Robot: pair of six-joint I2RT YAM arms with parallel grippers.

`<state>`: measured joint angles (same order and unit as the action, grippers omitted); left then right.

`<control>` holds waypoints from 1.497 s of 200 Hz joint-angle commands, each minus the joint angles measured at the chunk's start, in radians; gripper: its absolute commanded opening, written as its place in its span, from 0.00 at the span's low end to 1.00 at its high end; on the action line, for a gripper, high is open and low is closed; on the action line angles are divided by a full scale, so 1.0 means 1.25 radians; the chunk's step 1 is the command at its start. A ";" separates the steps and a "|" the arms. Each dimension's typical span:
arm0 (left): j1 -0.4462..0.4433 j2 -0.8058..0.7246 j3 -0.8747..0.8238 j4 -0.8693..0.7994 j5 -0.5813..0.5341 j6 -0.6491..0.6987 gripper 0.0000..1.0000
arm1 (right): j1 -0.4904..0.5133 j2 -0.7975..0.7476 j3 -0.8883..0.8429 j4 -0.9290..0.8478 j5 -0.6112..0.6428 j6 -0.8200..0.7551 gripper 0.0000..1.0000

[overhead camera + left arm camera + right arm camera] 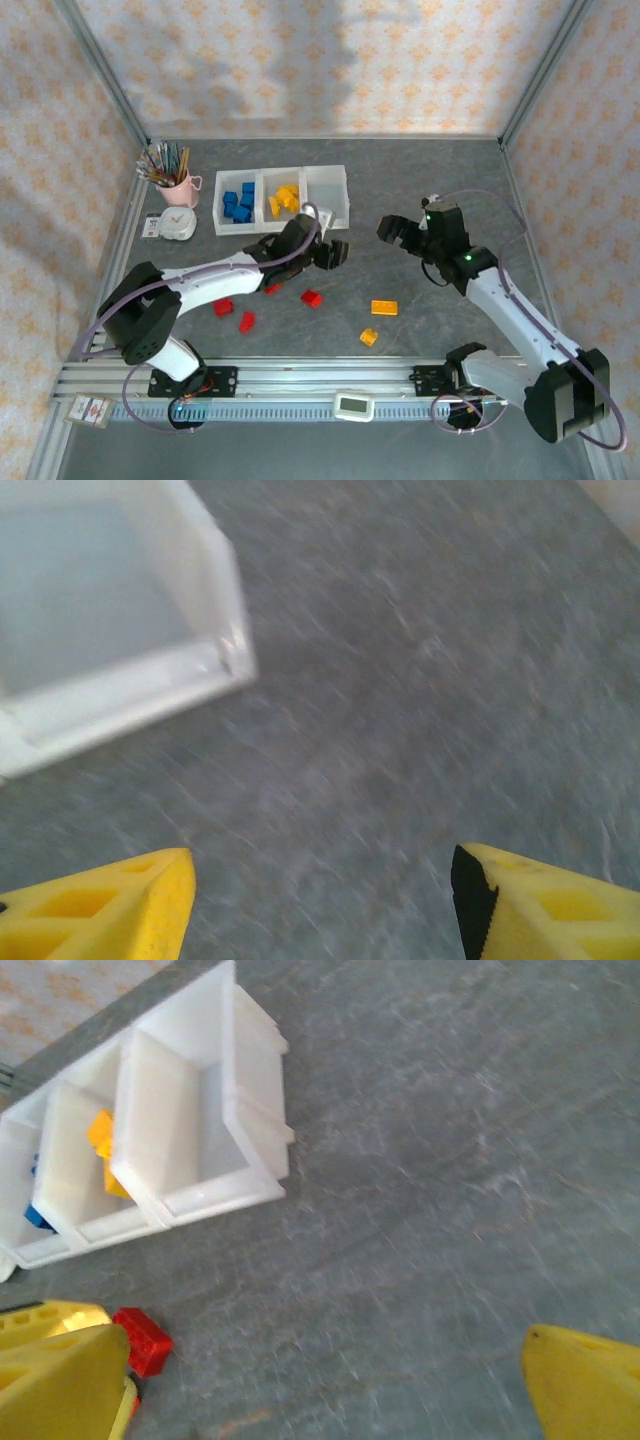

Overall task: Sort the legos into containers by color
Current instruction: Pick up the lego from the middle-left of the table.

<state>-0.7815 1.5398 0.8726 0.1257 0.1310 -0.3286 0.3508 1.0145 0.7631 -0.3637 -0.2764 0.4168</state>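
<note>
The containers (282,228) are three joined white bins at the back of the table. Blue legos (238,204) lie in the left bin and yellow legos (285,200) in the middle one; the right bin (327,190) looks empty. Red legos (312,298) (247,321) (223,307) and orange legos (384,307) (369,337) lie loose on the table. My left gripper (335,252) (320,905) is open just in front of the right bin's corner (225,655), with nothing between its fingers. To the right of the bins my right gripper (398,232) (325,1390) is open and empty.
A pink cup of pencils (177,185) and a small white round device (178,226) stand left of the bins. Patterned walls close in the table at the back and both sides. The metal rail (320,378) carrying the arm bases runs along the near edge.
</note>
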 commanded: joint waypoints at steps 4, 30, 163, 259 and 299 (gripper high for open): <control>-0.051 -0.020 -0.045 0.130 0.086 0.076 0.70 | -0.002 -0.070 -0.028 -0.131 0.051 0.050 1.00; -0.129 0.005 -0.060 0.168 0.074 0.135 0.72 | -0.003 -0.122 -0.047 -0.194 0.058 0.081 1.00; -0.222 0.227 0.123 -0.034 0.168 0.338 0.75 | -0.002 -0.273 -0.071 -0.282 0.122 0.179 1.00; -0.223 0.373 0.252 -0.162 0.153 0.395 0.74 | -0.003 -0.283 -0.078 -0.266 0.115 0.185 1.00; -0.220 0.407 0.281 -0.185 0.119 0.397 0.60 | -0.003 -0.283 -0.077 -0.263 0.114 0.180 1.00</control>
<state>-1.0561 2.0064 1.2041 -0.0448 0.3065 0.1444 0.3504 0.6636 0.6609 -0.6956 -0.1528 0.6395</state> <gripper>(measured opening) 0.645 0.996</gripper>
